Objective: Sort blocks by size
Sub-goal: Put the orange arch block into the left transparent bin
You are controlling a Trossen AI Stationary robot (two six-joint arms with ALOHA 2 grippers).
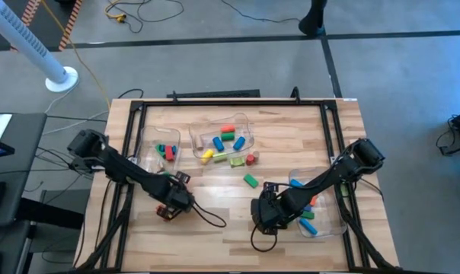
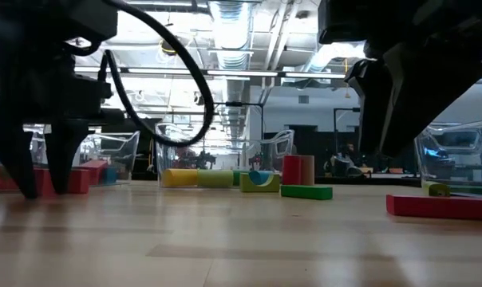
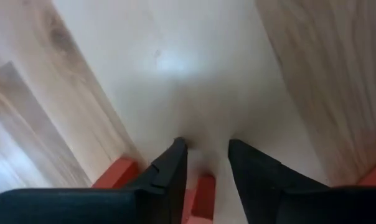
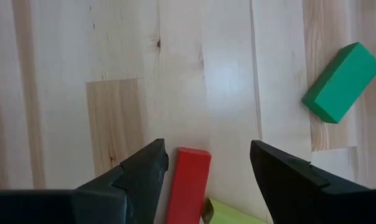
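Red block (image 3: 203,196) seemingly between narrowed left fingers (image 3: 172,168).

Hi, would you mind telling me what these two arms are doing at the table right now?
They are sorting toy blocks into clear bins. The left gripper is down at the tabletop with its fingers either side of a red block. The right gripper is open above a red bar, with a green block lying loose nearby.

3 clear bins (image 1: 245,122), 2 arms, approx. 20 blocks (image 1: 250,180).
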